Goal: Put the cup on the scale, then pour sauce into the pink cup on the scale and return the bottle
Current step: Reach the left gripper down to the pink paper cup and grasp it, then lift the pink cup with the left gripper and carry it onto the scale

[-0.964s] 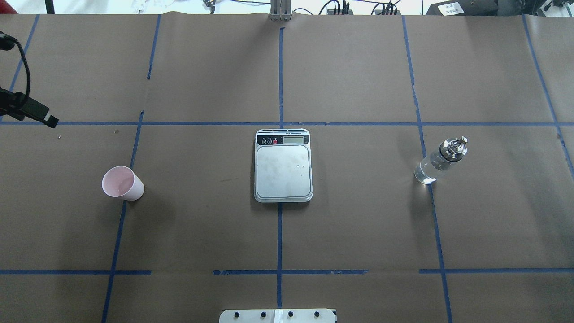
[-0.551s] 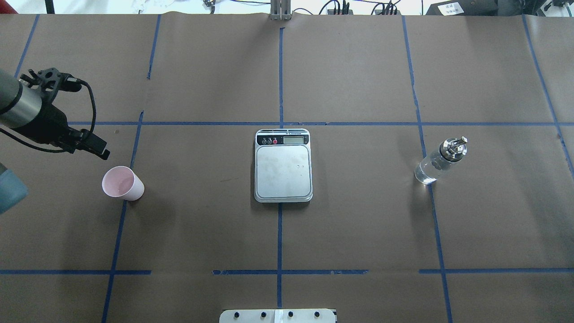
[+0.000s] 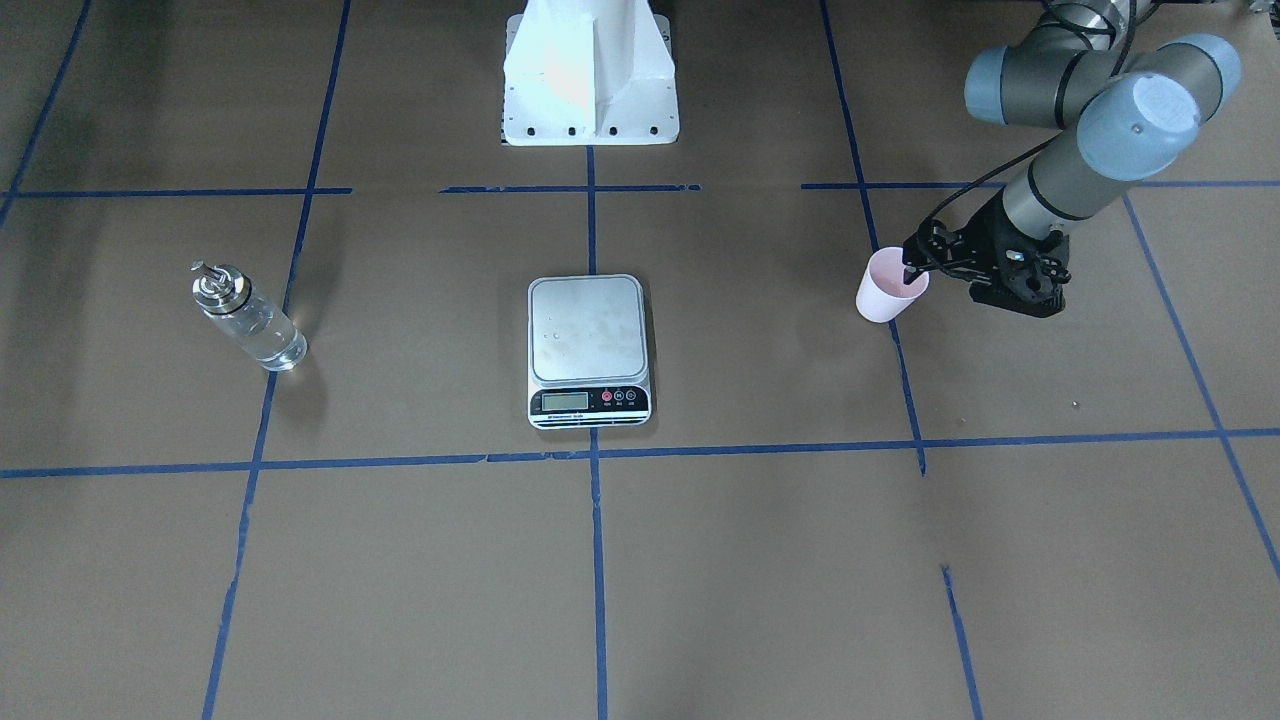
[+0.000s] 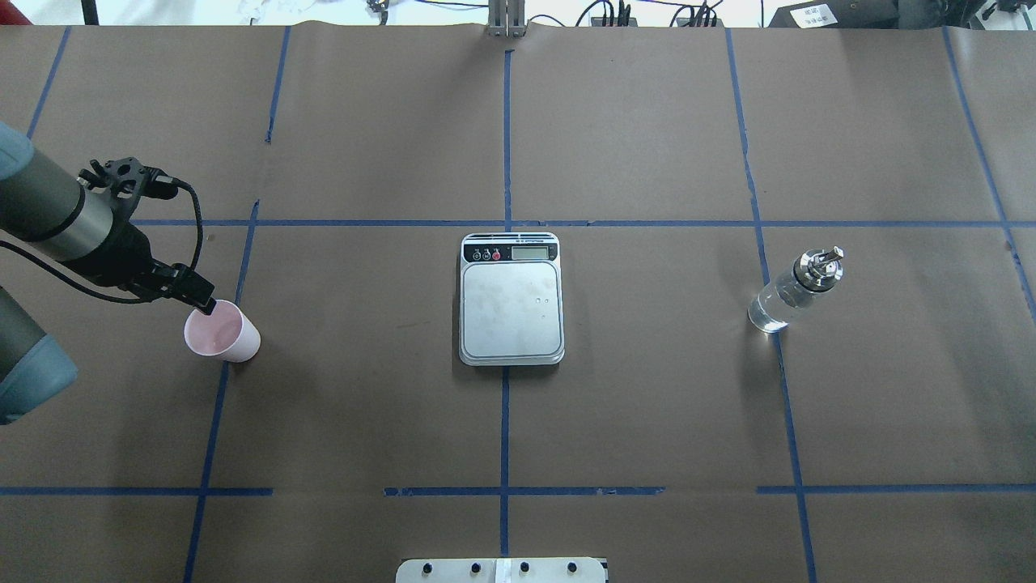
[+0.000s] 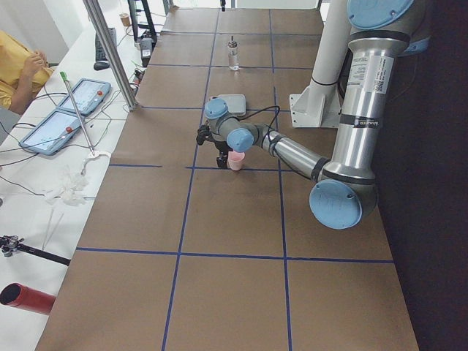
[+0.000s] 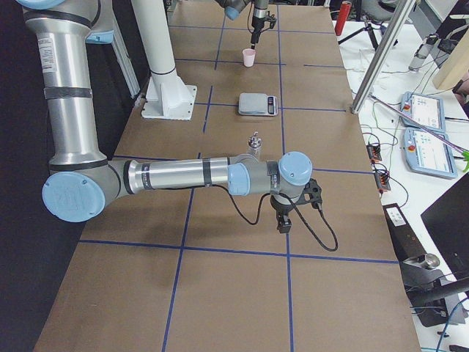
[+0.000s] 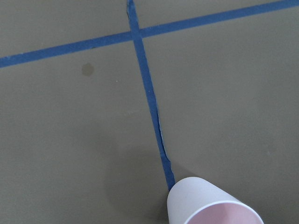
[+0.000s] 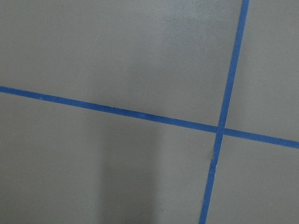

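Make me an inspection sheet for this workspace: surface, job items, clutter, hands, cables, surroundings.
Surface: brown paper marked with a blue tape grid.
Job's things: pink cup stands on the paper on the robot's left, not on the scale; the scale's platform is bare; bottle stands on the robot's right and holds clear liquid.
Clutter: nothing seen.
Grippers: left hand is at the cup's rim, open or shut unclear; right hand is well above bare paper, apart from the bottle, state unclear.
Cables: black cable loops off the left wrist.
Surroundings: control tablets on a side bench; a seated person.
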You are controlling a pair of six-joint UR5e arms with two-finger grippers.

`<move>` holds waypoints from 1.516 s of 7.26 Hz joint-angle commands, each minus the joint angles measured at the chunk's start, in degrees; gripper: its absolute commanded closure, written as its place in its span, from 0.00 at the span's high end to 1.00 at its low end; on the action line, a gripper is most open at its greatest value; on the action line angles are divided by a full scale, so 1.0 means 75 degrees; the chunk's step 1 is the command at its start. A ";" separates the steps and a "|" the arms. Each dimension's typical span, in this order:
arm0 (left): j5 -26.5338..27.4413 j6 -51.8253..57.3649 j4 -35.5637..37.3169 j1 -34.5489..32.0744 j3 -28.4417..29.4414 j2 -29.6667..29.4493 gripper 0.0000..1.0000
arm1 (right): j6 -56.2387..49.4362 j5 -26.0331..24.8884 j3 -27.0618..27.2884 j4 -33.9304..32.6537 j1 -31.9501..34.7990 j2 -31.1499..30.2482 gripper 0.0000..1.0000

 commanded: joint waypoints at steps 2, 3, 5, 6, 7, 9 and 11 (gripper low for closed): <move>0.0003 0.0004 -0.0005 0.0315 0.0146 -0.0034 0.85 | -0.0001 -0.0012 -0.0049 0.0082 -0.0009 0.0022 1.00; 0.0003 0.0004 0.0006 0.0397 0.0146 -0.0034 0.66 | -0.0001 0.0000 -0.0061 0.0094 -0.0020 0.0033 1.00; 0.0003 0.0039 0.0006 0.0398 0.0170 -0.0022 0.00 | -0.0001 -0.0012 -0.0061 0.0094 -0.0008 0.0080 1.00; -0.0020 -0.0019 0.0018 0.0398 0.0123 -0.0080 0.00 | -0.0001 -0.0012 -0.0072 0.0094 -0.0020 0.0092 1.00; 0.0003 -0.0054 0.0099 0.0259 0.0065 -0.0231 0.00 | -0.0001 -0.0012 -0.0072 0.0094 -0.0020 0.0092 1.00; 0.0037 -0.0682 0.0611 -0.0293 -0.0087 -0.1363 0.00 | -0.0001 -0.0012 -0.0061 0.0106 -0.0020 0.0115 1.00; 0.0386 -0.2645 0.0756 0.0101 -0.0217 -0.2558 0.00 | -0.0001 0.0000 -0.0049 0.0106 -0.0020 0.0115 1.00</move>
